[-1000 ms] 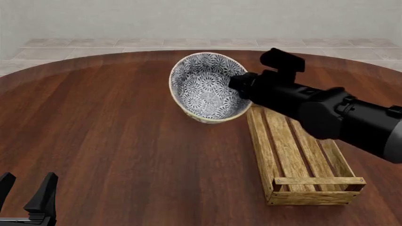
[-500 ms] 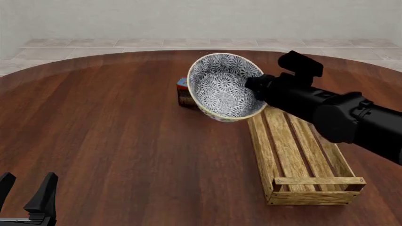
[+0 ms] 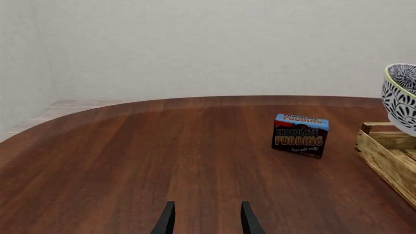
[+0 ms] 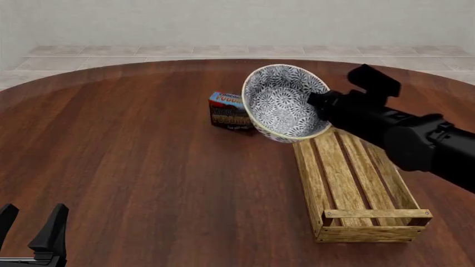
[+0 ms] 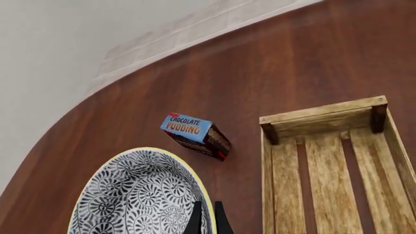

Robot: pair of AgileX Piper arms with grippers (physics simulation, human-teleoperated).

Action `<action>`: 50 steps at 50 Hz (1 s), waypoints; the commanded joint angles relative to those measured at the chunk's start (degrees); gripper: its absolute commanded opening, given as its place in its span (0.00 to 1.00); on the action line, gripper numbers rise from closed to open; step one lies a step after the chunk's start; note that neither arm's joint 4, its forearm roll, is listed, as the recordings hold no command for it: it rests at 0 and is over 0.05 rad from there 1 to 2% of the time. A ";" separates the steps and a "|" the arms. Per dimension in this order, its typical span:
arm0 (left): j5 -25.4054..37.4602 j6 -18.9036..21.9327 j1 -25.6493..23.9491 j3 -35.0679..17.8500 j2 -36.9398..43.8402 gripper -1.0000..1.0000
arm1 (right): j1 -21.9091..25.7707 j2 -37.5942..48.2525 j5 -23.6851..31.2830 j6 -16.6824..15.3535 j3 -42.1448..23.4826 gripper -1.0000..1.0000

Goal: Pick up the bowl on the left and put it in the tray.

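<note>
The blue-and-white patterned bowl [image 4: 286, 103] hangs tilted in the air above the far end of the wooden slatted tray [image 4: 356, 183], its opening turned toward the camera. My right gripper [image 4: 315, 105] is shut on the bowl's rim at its right side. In the right wrist view the fingertips [image 5: 206, 217] pinch the cream rim of the bowl [image 5: 140, 197], with the tray [image 5: 331, 165] lying below. An edge of the bowl [image 3: 402, 95] and the tray's end [image 3: 390, 151] show in the left wrist view. My left gripper [image 4: 30, 233] stands open near the table's front left, holding nothing.
A small blue and dark chocolate pudding box [image 4: 228, 113] stands on the table just left of the bowl, also seen as the pudding box [image 3: 299, 135] in the left wrist view. The round wooden table [image 4: 133, 156] spreads wide to the left.
My right arm has carried the bowl rightward toward the tray's far end, uncovering the pudding box behind it. The left gripper has stayed still.
</note>
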 commanded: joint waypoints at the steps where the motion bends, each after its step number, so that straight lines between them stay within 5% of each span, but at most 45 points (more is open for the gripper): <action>1: 0.00 0.00 0.00 0.00 0.00 1.00 | -1.69 -0.78 -0.37 0.95 0.66 0.00; 50: 0.00 0.00 0.00 0.00 0.00 1.00 | -13.26 2.58 -3.04 2.62 6.74 0.00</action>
